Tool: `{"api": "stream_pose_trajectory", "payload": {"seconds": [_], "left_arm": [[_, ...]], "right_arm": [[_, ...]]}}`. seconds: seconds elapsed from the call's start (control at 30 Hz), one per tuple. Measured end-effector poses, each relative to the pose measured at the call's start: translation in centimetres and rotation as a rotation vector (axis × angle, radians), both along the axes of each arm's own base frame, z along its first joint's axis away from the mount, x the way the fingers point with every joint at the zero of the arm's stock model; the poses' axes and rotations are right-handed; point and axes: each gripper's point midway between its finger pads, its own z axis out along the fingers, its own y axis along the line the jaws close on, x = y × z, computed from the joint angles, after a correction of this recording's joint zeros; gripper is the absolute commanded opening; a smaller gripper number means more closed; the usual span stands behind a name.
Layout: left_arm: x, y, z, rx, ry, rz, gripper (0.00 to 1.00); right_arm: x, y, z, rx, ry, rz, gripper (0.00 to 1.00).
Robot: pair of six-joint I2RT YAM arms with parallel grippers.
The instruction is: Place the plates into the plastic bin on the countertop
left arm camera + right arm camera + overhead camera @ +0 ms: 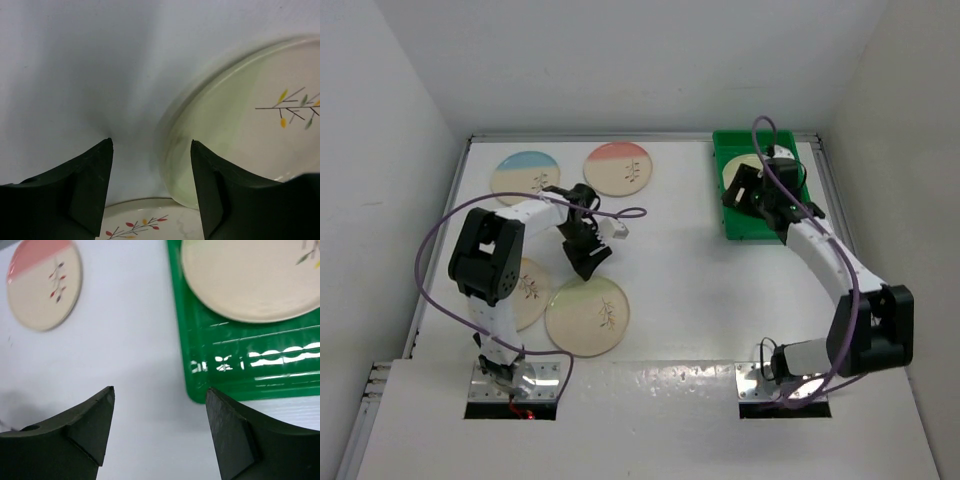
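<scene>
Surface: the white countertop [690, 290] is lying flat, with pale raised edges running round it.
Room: plain white walls [620, 60] are closing it in on the left, far and right sides.
Bin: the green plastic bin [225, 380] is sitting at the far right corner, holding one cream plate [250, 285].
Loose plates: the blue plate [525, 176] and the pink plate [617, 168] are lying side by side at the far left. The green-tinted plate [587, 316] and a fourth plate [532, 290], partly under the left arm, are lying nearer the front.
Left gripper [151, 145]: hanging low over the rim of the green-tinted plate, jaws apart, gripping nothing.
Right gripper [160, 392]: hovering over the bin's left edge, jaws apart, gripping nothing.
</scene>
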Motion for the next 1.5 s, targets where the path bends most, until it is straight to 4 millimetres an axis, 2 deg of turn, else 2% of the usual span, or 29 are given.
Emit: {"api": "stream_pose_trajectory", "payload": {"seconds": [0.13, 0.17, 0.23, 0.27, 0.33, 0.37, 0.47, 0.57, 0.6, 0.7, 0.8, 0.87, 0.97, 1.0, 1.03, 1.17, 1.27, 1.3, 1.33, 1.37, 1.43, 1.5], "left_arm": [[-0.3, 0.2, -0.8, 0.005, -0.004, 0.004, 0.55], [-0.4, 0.2, -0.9, 0.007, -0.005, 0.01, 0.44], [-0.5, 0.2, -1.1, 0.01, -0.005, 0.026, 0.34], [-0.6, 0.3, -1.2, 0.011, -0.003, 0.031, 0.24], [-1.3, 0.1, -1.3, 0.002, 0.032, 0.052, 0.12], [-1.6, 0.0, -1.2, -0.002, 0.046, 0.055, 0.0], [-1.7, -0.2, -0.9, -0.011, 0.066, 0.06, 0.0], [-1.7, -0.8, -0.4, -0.035, 0.085, 0.055, 0.0], [-1.5, -1.1, 0.0, -0.052, 0.083, 0.052, 0.0], [-0.1, -2.3, 1.7, -0.113, 0.035, 0.03, 0.0], [1.0, -3.0, 4.0, -0.16, -0.035, 0.014, 0.0], [1.3, -3.3, 5.5, -0.184, -0.077, 0.003, 0.0], [1.6, -3.5, 6.5, -0.202, -0.11, -0.007, 0.0], [1.6, -3.5, 6.5, -0.204, -0.113, -0.006, 0.0], [1.7, -3.5, 6.4, -0.204, -0.116, -0.004, 0.0], [2.2, -3.1, 6.2, -0.188, -0.132, 0.007, 0.0], [3.3, -2.6, 5.6, -0.181, -0.156, 0.026, 0.0], [3.4, -2.5, 5.5, -0.18, -0.151, 0.036, 0.04], [3.5, -2.4, 5.5, -0.182, -0.149, 0.044, 0.12], [3.6, -2.4, 5.6, -0.185, -0.15, 0.054, 0.29], [4.4, -2.5, 6.5, -0.187, -0.169, 0.076, 0.41], [6.3, -2.0, 8.1, -0.202, -0.218, 0.119, 0.5]], "right_arm": [[-2.3, 1.6, -0.2, -0.029, -0.01, 0.063, 0.72], [-2.9, 1.7, -0.6, -0.039, -0.003, 0.068, 0.72], [-3.9, 2.2, -1.6, -0.054, 0.021, 0.086, 0.74], [-4.4, 2.6, -2.1, -0.059, 0.032, 0.102, 0.74], [-5.3, 3.8, -3.0, -0.061, 0.054, 0.153, 0.77], [-5.9, 4.7, -3.4, -0.059, 0.065, 0.196, 0.79], [-7.5, 8.1, -4.2, -0.009, 0.094, 0.352, 0.79], [-9.2, 12.3, -5.7, 0.058, 0.147, 0.537, 0.79], [-10.2, 14.3, -6.6, 0.082, 0.178, 0.619, 0.79], [-13.1, 18.7, -9.3, 0.148, 0.281, 0.797, 0.79], [-14.9, 21.7, -11.7, 0.221, 0.373, 0.903, 0.79], [-14.7, 22.7, -13.4, 0.261, 0.42, 0.913, 0.78], [-13.6, 24.4, -13.5, 0.347, 0.416, 0.934, 0.65], [-13.3, 24.8, -13.5, 0.368, 0.409, 0.933, 0.57], [-13.2, 25.1, -13.6, 0.387, 0.407, 0.932, 0.4], [-14.0, 26.4, -13.4, 0.502, 0.434, 0.959, 0.0], [-14.5, 27.3, -12.8, 0.552, 0.408, 0.995, 0.0], [-14.5, 27.4, -12.7, 0.56, 0.399, 0.992, 0.0], [-14.5, 27.3, -12.8, 0.567, 0.397, 0.984, 0.0], [-14.5, 27.0, -12.7, 0.581, 0.394, 0.973, 0.0], [-14.2, 26.0, -12.2, 0.619, 0.409, 0.93, 0.0], [-12.9, 24.2, -11.6, 0.642, 0.404, 0.845, 0.0]]}}
